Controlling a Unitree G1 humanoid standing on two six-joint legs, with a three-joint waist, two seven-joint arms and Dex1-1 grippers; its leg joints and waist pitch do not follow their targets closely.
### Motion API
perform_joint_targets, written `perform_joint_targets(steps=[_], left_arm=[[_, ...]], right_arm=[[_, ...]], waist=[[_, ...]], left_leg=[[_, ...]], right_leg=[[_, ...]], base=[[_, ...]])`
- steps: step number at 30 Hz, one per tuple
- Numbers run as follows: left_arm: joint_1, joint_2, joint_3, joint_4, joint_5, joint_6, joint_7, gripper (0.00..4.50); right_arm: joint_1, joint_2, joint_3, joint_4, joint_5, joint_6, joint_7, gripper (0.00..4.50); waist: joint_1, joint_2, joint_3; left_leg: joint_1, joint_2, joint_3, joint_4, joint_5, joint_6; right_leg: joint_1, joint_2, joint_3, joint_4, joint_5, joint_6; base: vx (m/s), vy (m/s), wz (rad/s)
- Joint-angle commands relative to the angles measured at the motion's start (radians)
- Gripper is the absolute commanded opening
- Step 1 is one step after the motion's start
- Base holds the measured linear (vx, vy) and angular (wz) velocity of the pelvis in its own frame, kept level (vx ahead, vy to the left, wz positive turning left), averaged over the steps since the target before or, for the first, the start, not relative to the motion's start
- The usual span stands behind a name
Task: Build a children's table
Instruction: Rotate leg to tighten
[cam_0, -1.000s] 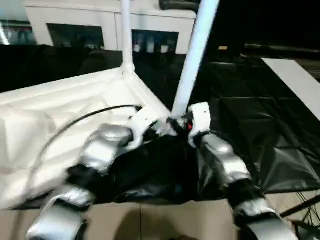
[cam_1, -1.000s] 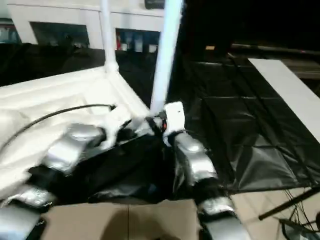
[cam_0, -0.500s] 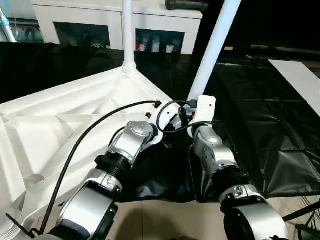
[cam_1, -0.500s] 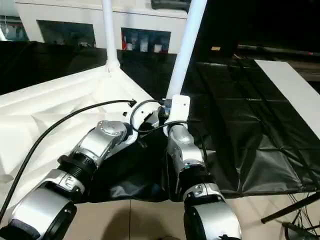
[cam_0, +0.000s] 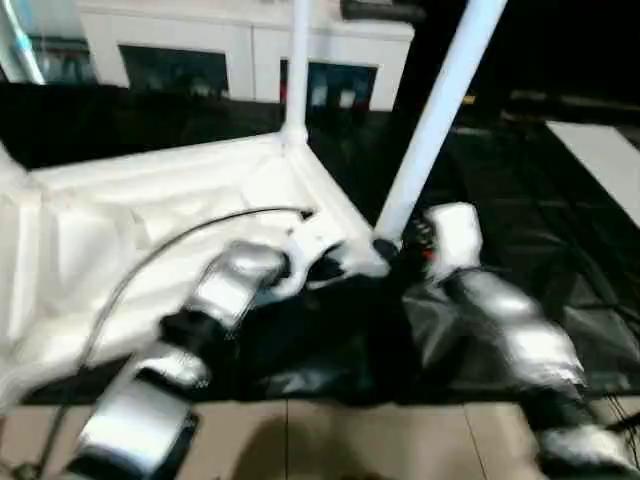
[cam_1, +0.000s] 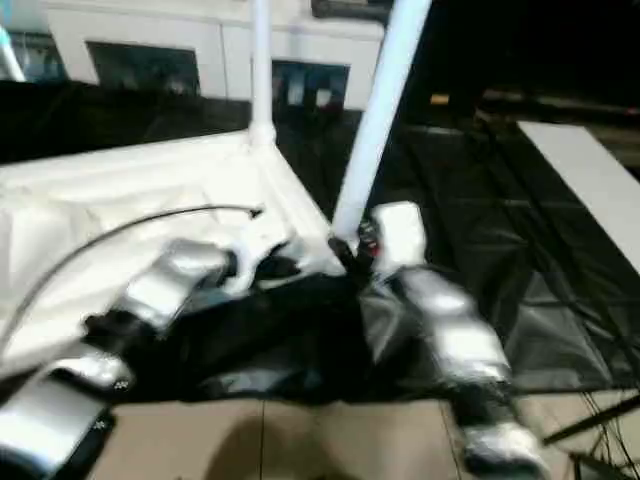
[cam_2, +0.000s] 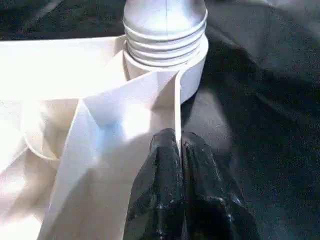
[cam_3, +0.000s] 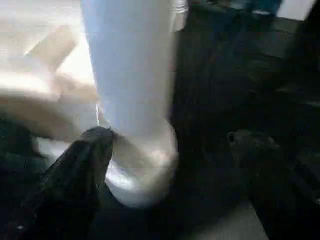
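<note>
While two legs — the near leg (cam_0: 435, 125) and the far leg (cam_0: 297, 65) — stood in the tabletop (cam_0: 150, 230), the left gripper (cam_2: 180, 150) pinched its rim and the right gripper (cam_3: 170, 145) gaped, released.

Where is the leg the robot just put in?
The near leg stands in the tabletop's nearest corner socket, between the left gripper and right gripper.

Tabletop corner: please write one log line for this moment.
left fingers: shut on tabletop rim | right fingers: open beside near leg | far leg: upright
</note>
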Motion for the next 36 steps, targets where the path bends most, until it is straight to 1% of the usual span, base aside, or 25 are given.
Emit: perform_joint_targets(steps=[1, 2, 3, 4, 5, 8, 11, 12, 14, 15, 16, 17, 19, 20, 21, 23, 24, 25, 28, 30, 31, 32, 33, 34, 36], left_arm=[[0.025, 0.017, -0.044, -0.014, -0.004, -0.024, -0.095, 0.0], [0.03, 0.038, -0.053, -0.021, -0.005, -0.027, -0.135, 0.0], [0.031, 0.047, -0.057, -0.023, -0.005, -0.028, -0.152, 0.0], [0.032, 0.058, -0.058, -0.024, -0.003, -0.031, -0.169, 0.0], [0.031, 0.067, -0.059, -0.025, -0.002, -0.029, -0.183, 0.0], [0.033, 0.081, -0.062, -0.035, 0.0, -0.027, -0.209, 0.0], [0.041, 0.092, -0.069, -0.054, 0.0, -0.031, -0.236, 0.0], [0.046, 0.096, -0.07, -0.066, -0.003, -0.029, -0.245, 0.0], [0.051, 0.098, -0.068, -0.078, -0.007, -0.027, -0.248, 0.0], [0.054, 0.098, -0.067, -0.084, -0.009, -0.025, -0.247, 0.0], [0.057, 0.097, -0.068, -0.087, -0.009, -0.024, -0.246, 0.0], [0.061, 0.095, -0.065, -0.093, -0.007, -0.023, -0.242, 0.0], [0.063, 0.095, -0.065, -0.096, -0.007, -0.023, -0.241, 0.0], [0.067, 0.095, -0.065, -0.099, -0.007, -0.023, -0.24, 0.0], [0.068, 0.096, -0.064, -0.099, -0.006, -0.024, -0.241, 0.0], [0.07, 0.097, -0.062, -0.095, -0.004, -0.027, -0.237, 0.0], [0.07, 0.097, -0.061, -0.093, -0.003, -0.028, -0.234, 0.0], [0.072, 0.099, -0.061, -0.096, -0.003, -0.027, -0.233, 0.0], [0.078, 0.102, -0.06, -0.107, -0.004, -0.021, -0.231, 0.0], [0.083, 0.103, -0.059, -0.119, -0.003, -0.013, -0.229, 0.0], [0.084, 0.103, -0.059, -0.121, -0.003, -0.012, -0.228, 0.0], [0.085, 0.103, -0.059, -0.124, -0.004, -0.01, -0.228, 0.0], [0.086, 0.103, -0.058, -0.124, -0.003, -0.01, -0.227, 0.0], [0.086, 0.103, -0.058, -0.124, -0.003, -0.009, -0.227, 0.0], [0.088, 0.104, -0.057, -0.125, -0.002, -0.008, -0.227, 0.0]], right_arm=[[0.034, -0.048, 0.037, -0.075, 0.008, 0.006, 0.11, 4.01], [0.067, -0.092, 0.055, -0.117, 0.018, 0.012, 0.175, 4.01], [0.08, -0.11, 0.064, -0.131, 0.02, 0.013, 0.202, 4.01], [0.091, -0.125, 0.072, -0.144, 0.023, 0.026, 0.225, 4.01], [0.097, -0.133, 0.082, -0.147, 0.021, 0.029, 0.245, 4.01], [0.08, -0.117, 0.105, -0.123, -0.004, 0.012, 0.237, 4.01], [0.052, -0.087, 0.113, -0.09, -0.025, -0.003, 0.211, 4.01], [0.037, -0.075, 0.116, -0.073, -0.033, -0.009, 0.207, 4.01], [0.017, -0.061, 0.119, -0.043, -0.046, -0.026, 0.198, 4.01], [0.005, -0.051, 0.117, -0.022, -0.052, -0.043, 0.194, 4.01], [0.0, -0.047, 0.114, -0.013, -0.053, -0.052, 0.192, 4.01], [-0.018, -0.032, 0.105, 0.012, -0.053, -0.054, 0.181, 4.01], [-0.027, -0.028, 0.106, 0.021, -0.055, -0.056, 0.18, 4.01], [-0.033, -0.026, 0.111, 0.031, -0.06, -0.059, 0.189, 3.76], [-0.036, -0.025, 0.113, 0.037, -0.061, -0.061, 0.193, 3.76], [-0.04, -0.025, 0.119, 0.047, -0.064, -0.065, 0.203, 3.62], [-0.042, -0.025, 0.122, 0.052, -0.065, -0.067, 0.208, 3.51], [-0.044, -0.024, 0.122, 0.057, -0.066, -0.069, 0.21, 3.3], [-0.053, -0.018, 0.119, 0.08, -0.073, -0.084, 0.216, 3.19], [-0.055, -0.017, 0.119, 0.091, -0.076, -0.092, 0.22, 2.87], [-0.056, -0.017, 0.119, 0.092, -0.076, -0.093, 0.221, 2.87], [-0.056, -0.016, 0.118, 0.093, -0.076, -0.094, 0.222, 2.82], [-0.057, -0.017, 0.119, 0.094, -0.076, -0.094, 0.225, 2.75], [-0.057, -0.017, 0.12, 0.094, -0.077, -0.095, 0.226, 2.54], [-0.059, -0.016, 0.123, 0.101, -0.079, -0.097, 0.234, 2.47]], waist=[[0.002, 0.004, -0.058], [-0.002, 0.004, -0.057], [-0.003, 0.017, -0.056], [-0.006, 0.009, -0.055], [-0.008, 0.015, -0.056], [-0.011, 0.013, -0.057], [-0.014, 0.013, -0.06], [-0.012, 0.011, -0.06], [-0.011, 0.012, -0.061], [-0.011, 0.01, -0.062], [-0.011, 0.011, -0.061], [-0.009, 0.007, -0.062], [-0.009, 0.01, -0.062], [-0.008, 0.005, -0.061], [-0.008, 0.007, -0.061], [-0.009, 0.004, -0.061], [-0.008, 0.005, -0.061], [-0.009, 0.003, -0.061], [-0.01, 0.003, -0.061], [-0.011, 0.0, -0.061], [-0.01, 0.001, -0.061], [-0.011, -0.001, -0.061], [-0.01, 0.001, -0.061], [-0.011, 0.001, -0.061], [-0.011, 0.0, -0.062]], left_leg=[[-0.016, 0.018, 0.009, -0.077, -0.061, 0.084], [-0.017, 0.02, 0.009, -0.078, -0.08, 0.078], [-0.018, 0.021, 0.006, -0.08, -0.094, 0.073], [-0.014, 0.025, 0.007, -0.079, -0.11, 0.071], [-0.016, 0.023, 0.007, -0.081, -0.109, 0.069], [-0.016, 0.024, 0.007, -0.079, -0.107, 0.057], [-0.015, 0.022, 0.009, -0.078, -0.076, 0.05], [-0.014, 0.022, 0.009, -0.078, -0.063, 0.051], [-0.014, 0.023, 0.01, -0.077, -0.044, 0.052], [-0.012, 0.023, 0.011, -0.076, -0.04, 0.053], [-0.013, 0.022, 0.012, -0.077, -0.037, 0.055], [-0.012, 0.023, 0.013, -0.075, -0.033, 0.059], [-0.012, 0.022, 0.013, -0.076, -0.032, 0.061], [-0.014, 0.022, 0.013, -0.076, -0.029, 0.062], [-0.013, 0.022, 0.013, -0.076, -0.029, 0.063], [-0.015, 0.022, 0.013, -0.075, -0.029, 0.066], [-0.014, 0.022, 0.013, -0.076, -0.03, 0.065], [-0.014, 0.022, 0.013, -0.075, -0.031, 0.066], [-0.015, 0.022, 0.013, -0.075, -0.035, 0.067], [-0.015, 0.022, 0.014, -0.074, -0.025, 0.068], [-0.014, 0.022, 0.013, -0.074, -0.024, 0.068], [-0.014, 0.022, 0.014, -0.074, -0.027, 0.07], [-0.014, 0.023, 0.013, -0.075, -0.028, 0.069], [-0.014, 0.022, 0.013, -0.075, -0.028, 0.069], [-0.013, 0.022, 0.013, -0.075, -0.024, 0.07]], right_leg=[[0.081, -0.056, 0.035, -0.071, -0.091, -0.242], [0.078, -0.058, 0.035, -0.073, -0.123, -0.24], [0.078, -0.058, 0.035, -0.074, -0.138, -0.238], [0.075, -0.057, 0.035, -0.076, -0.151, -0.237], [0.075, -0.056, 0.035, -0.076, -0.155, -0.238], [0.072, -0.057, 0.034, -0.076, -0.155, -0.25], [0.071, -0.055, 0.034, -0.069, -0.11, -0.26], [0.071, -0.055, 0.034, -0.067, -0.09, -0.266], [0.072, -0.054, 0.033, -0.062, -0.056, -0.275], [0.071, -0.055, 0.032, -0.061, -0.047, -0.278], [0.071, -0.055, 0.033, -0.061, -0.044, -0.281], [0.073, -0.056, 0.033, -0.06, -0.034, -0.283], [0.073, -0.056, 0.033, -0.06, -0.036, -0.285], [0.075, -0.056, 0.034, -0.059, -0.038, -0.282], [0.074, -0.056, 0.033, -0.06, -0.04, -0.28], [0.076, -0.057, 0.034, -0.06, -0.045, -0.277], [0.074, -0.057, 0.034, -0.061, -0.051, -0.275], [0.075, -0.056, 0.033, -0.061, -0.055, -0.273], [0.074, -0.057, 0.034, -0.061, -0.068, -0.271], [0.074, -0.057, 0.034, -0.061, -0.062, -0.272], [0.074, -0.057, 0.034, -0.06, -0.061, -0.272], [0.073, -0.056, 0.034, -0.061, -0.065, -0.271], [0.073, -0.057, 0.034, -0.06, -0.069, -0.27], [0.073, -0.056, 0.034, -0.061, -0.071, -0.268], [0.073, -0.056, 0.034, -0.06, -0.068, -0.267]], base=[[0.0, 0.0, 0.0], [0.0, 0.0, 0.0], [0.0, 0.0, 0.0], [0.0, 0.0, 0.0], [0.0, 0.0, 0.0], [0.0, 0.0, 0.0], [0.0, 0.0, 0.0], [0.0, 0.0, 0.0], [0.0, 0.0, 0.0], [0.0, 0.0, 0.0], [0.0, 0.0, 0.0], [0.0, 0.0, 0.0], [0.0, 0.0, 0.0], [0.0, 0.0, 0.0], [0.0, 0.0, 0.0], [0.0, 0.0, 0.0], [0.0, 0.0, 0.0], [0.0, 0.0, 0.0], [0.0, 0.0, 0.0], [0.0, 0.0, 0.0], [0.0, 0.0, 0.0], [0.0, 0.0, 0.0], [0.0, 0.0, 0.0], [0.0, 0.0, 0.0], [0.0, 0.0, 0.0]])
